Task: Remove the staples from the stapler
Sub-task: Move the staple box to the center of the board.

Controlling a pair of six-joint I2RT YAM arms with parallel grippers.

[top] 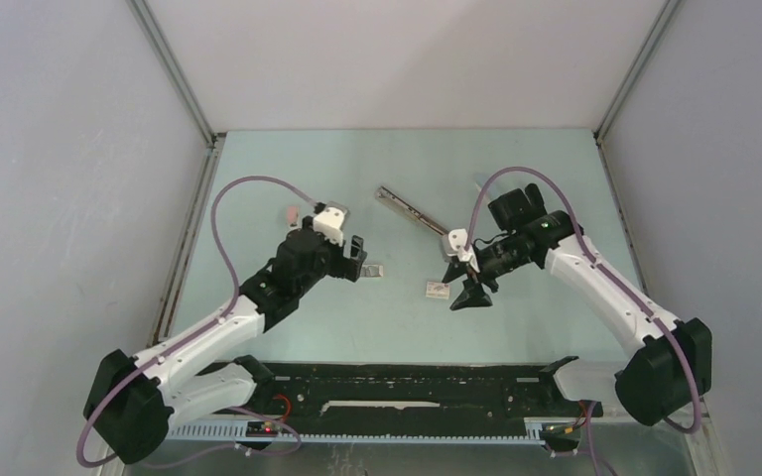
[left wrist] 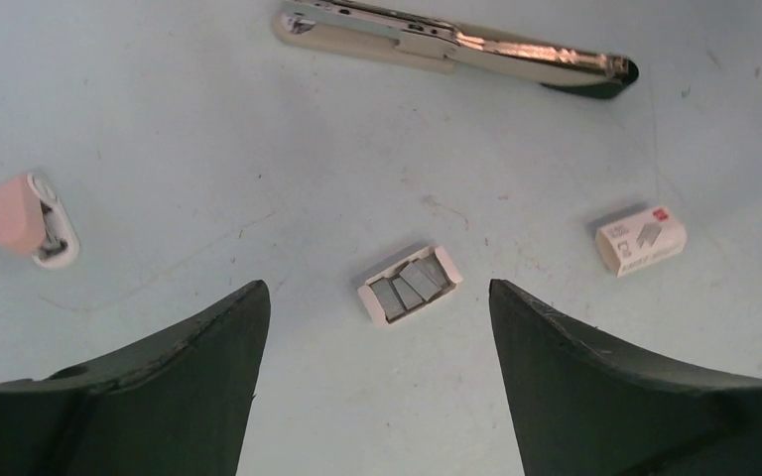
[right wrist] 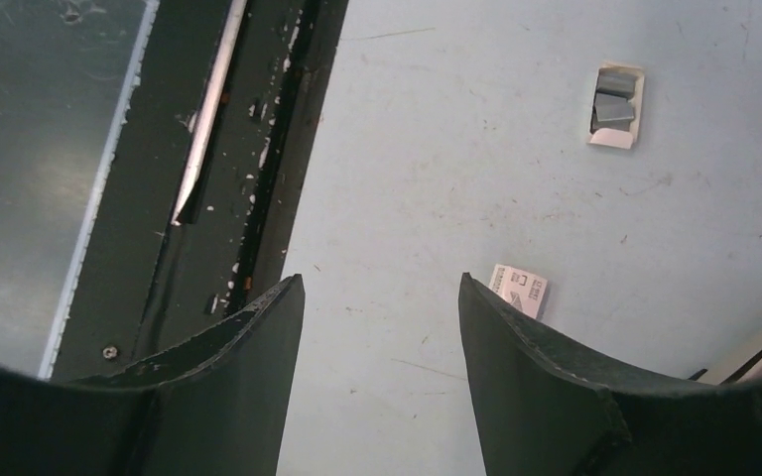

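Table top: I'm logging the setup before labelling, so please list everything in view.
Long silver metal stapler, swung open flat: one, silver with a black end, far middle of the table.
Small pink stapler: one, pink and white, far left.
Silvery-grey staple strips: several, grey, inside the tray.
Open white cardboard tray: one, white, centre.
Closed white staple box: one, white, right of the tray.
Black rail: one, near edge.
Left gripper: black, open, empty, by the tray.
Right gripper: black, open, empty, by the closed box.
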